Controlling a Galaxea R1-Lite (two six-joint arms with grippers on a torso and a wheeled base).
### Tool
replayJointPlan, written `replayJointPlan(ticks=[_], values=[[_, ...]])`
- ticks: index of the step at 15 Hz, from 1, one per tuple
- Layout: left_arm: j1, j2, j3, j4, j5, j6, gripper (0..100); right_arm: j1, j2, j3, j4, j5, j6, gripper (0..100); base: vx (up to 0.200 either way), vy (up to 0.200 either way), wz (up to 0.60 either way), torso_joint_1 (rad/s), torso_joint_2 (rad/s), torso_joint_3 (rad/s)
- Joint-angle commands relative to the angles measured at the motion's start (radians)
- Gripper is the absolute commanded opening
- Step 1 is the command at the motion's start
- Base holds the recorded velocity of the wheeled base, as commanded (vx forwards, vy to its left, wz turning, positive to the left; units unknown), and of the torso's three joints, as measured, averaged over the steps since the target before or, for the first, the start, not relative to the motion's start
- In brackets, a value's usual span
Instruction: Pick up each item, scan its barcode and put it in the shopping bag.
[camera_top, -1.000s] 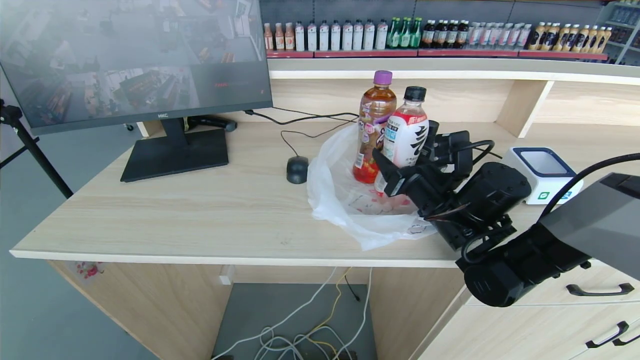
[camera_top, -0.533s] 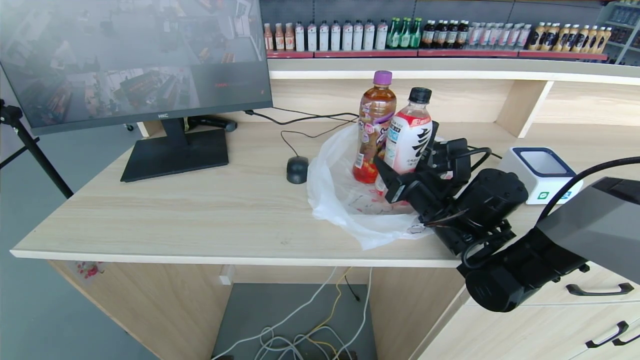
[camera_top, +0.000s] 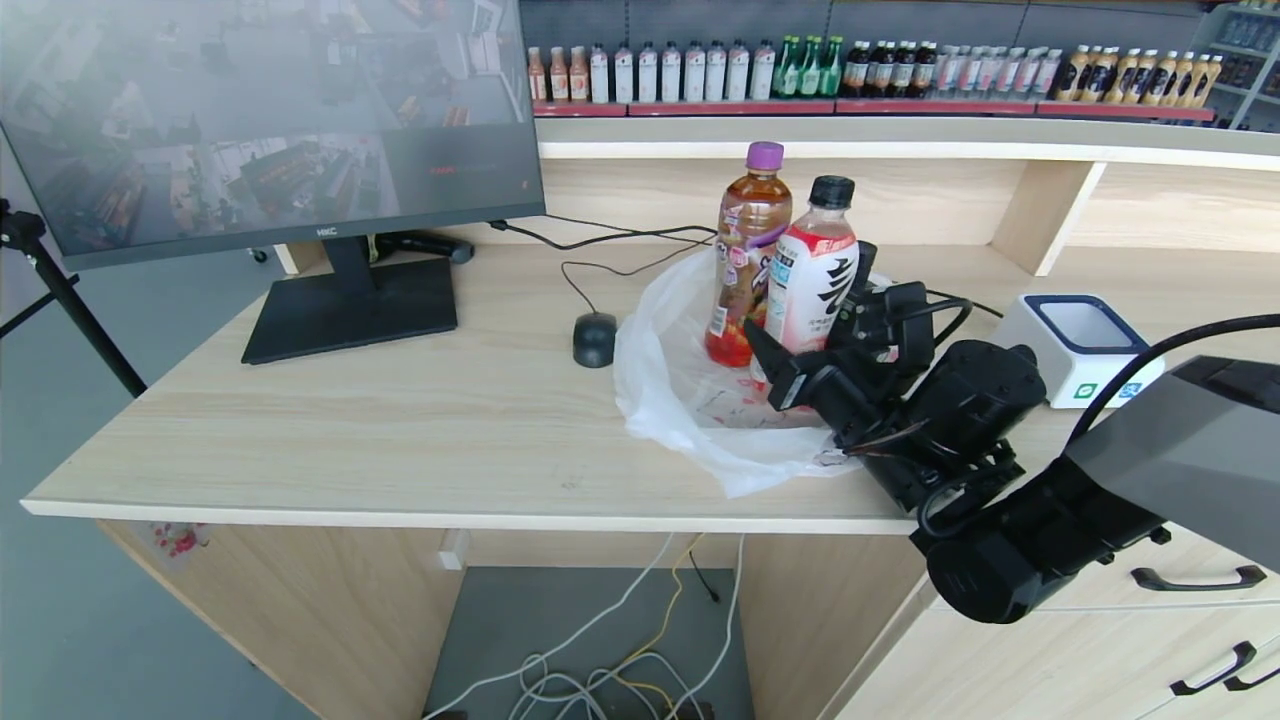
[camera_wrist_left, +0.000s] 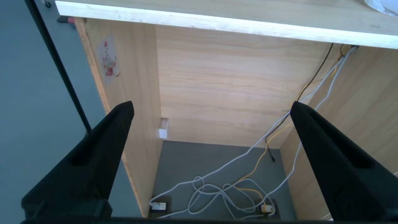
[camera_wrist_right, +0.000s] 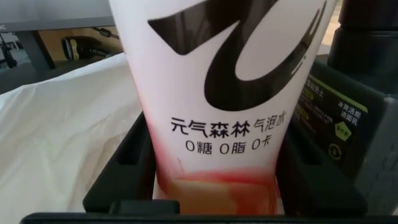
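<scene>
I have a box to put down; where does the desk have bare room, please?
Bare: the broad front strip of the desk, bordered by the monitor base, mouse and shopping bag. Crowded: the right side, where bag, purple-capped bottle, black-capped bottle, right gripper and scanner cluster.

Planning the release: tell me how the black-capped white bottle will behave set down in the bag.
Tall and narrow, the white bottle may tip on the crumpled shopping bag. Pink liquid reaches its neck: probably heavy for its size. Its smooth label could slip in the right pincer.
</scene>
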Motion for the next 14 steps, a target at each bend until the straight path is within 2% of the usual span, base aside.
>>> replayJointPlan(ticks=[1,7,14], values=[[0.0,0.0,0.0,0.0,-0.001,0.0,100,0.0,0.0,-0.001,-0.011,0.001,0.0,100,0.0,0.0,0.0,0.0,0.0,0.0],[0.0,0.0,0.0,0.0,0.0,0.0,100,0.004,-0.036,0.016,-0.011,0.002,0.001,100,0.0,0.0,0.0,0.0,0.0,0.0],[0.0,0.0,0.0,0.0,-0.001,0.0,100,0.023,-0.174,0.1,-0.011,0.002,-0.003,100,0.0,0.0,0.0,0.0,0.0,0.0]])
